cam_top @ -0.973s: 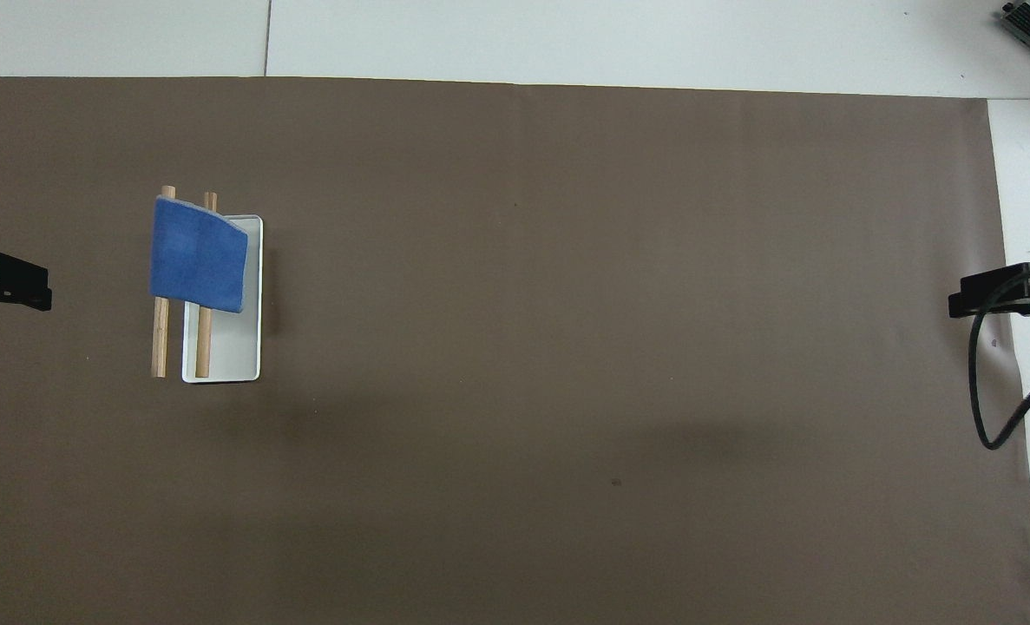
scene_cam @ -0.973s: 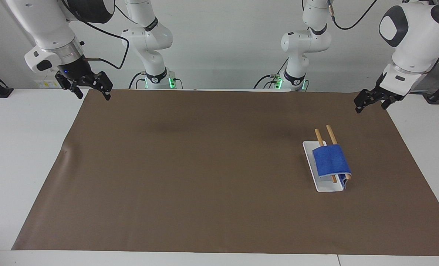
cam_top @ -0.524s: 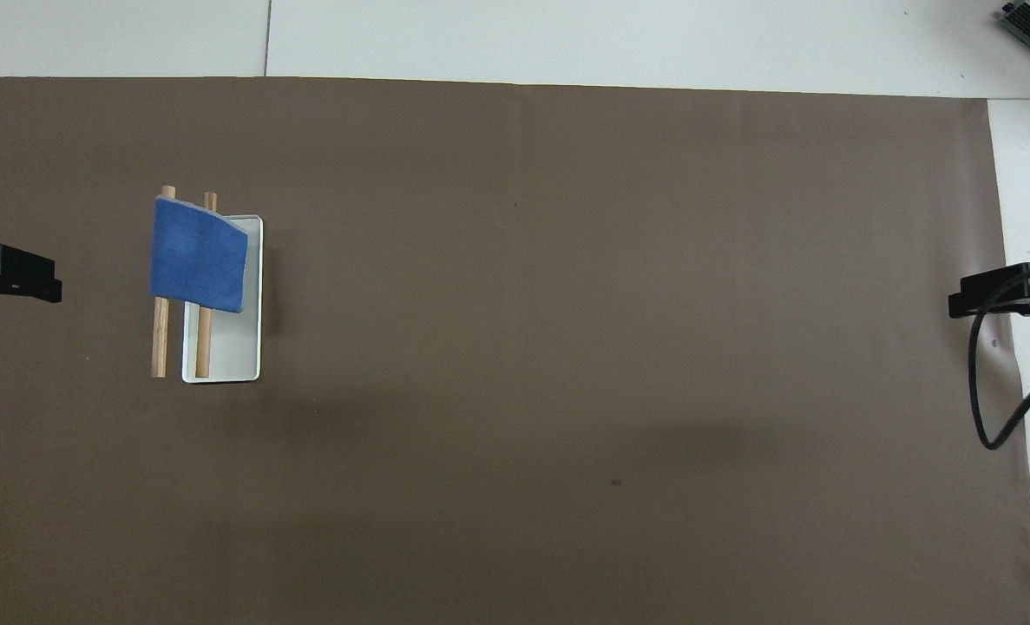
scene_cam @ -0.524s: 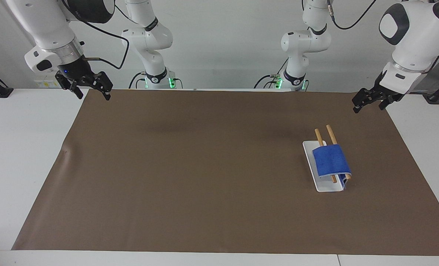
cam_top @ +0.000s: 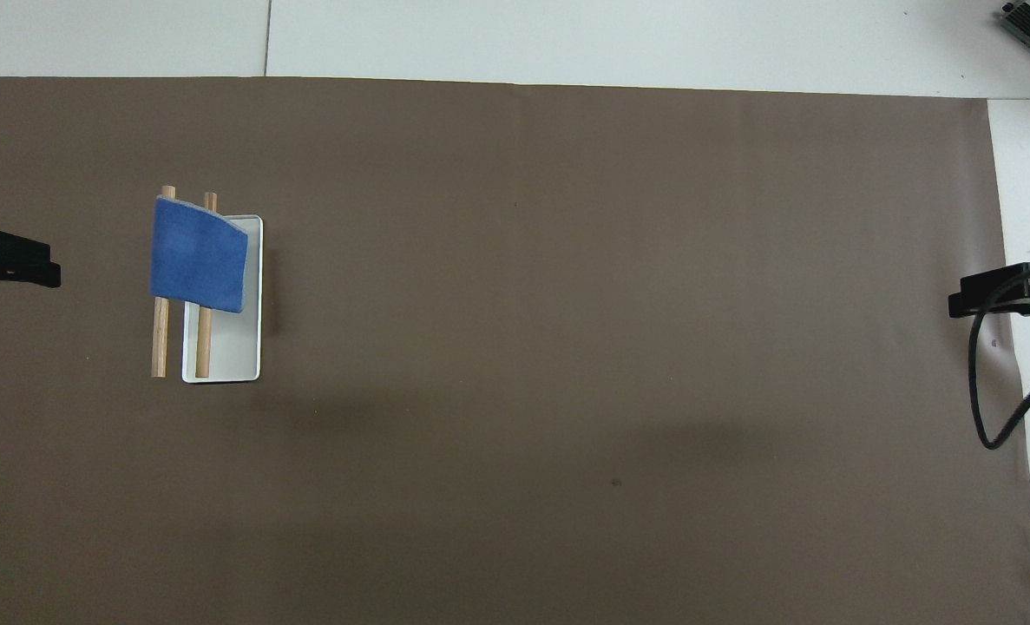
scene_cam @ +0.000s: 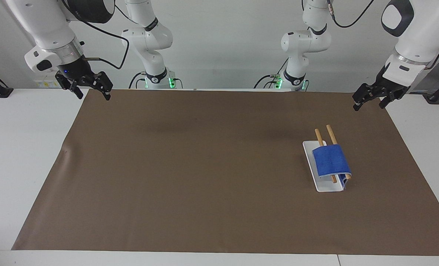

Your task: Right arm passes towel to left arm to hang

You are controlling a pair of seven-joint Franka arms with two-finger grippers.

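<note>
Facing view puts the towel (scene_cam: 331, 161) right of centre, draped over two wooden rods (scene_cam: 330, 134) above a white tray (scene_cam: 320, 184) on the brown mat (scene_cam: 204, 166); the hanging looks already done. Its long axis follows the rods, running from upper left to lower right of the frame. The left gripper (scene_cam: 369, 99) hangs at the upper right over the mat's corner, fingers apart and holding nothing; the towel lies below it and a little toward the frame's centre. The right gripper (scene_cam: 90, 88) waits at the upper left over the mat's other corner, also spread and empty, well apart from the towel. So the left arm is much the nearer. Bare mat surrounds the tray, giving any approach open room; only the rods' protruding ends seem likely to snag.
</note>
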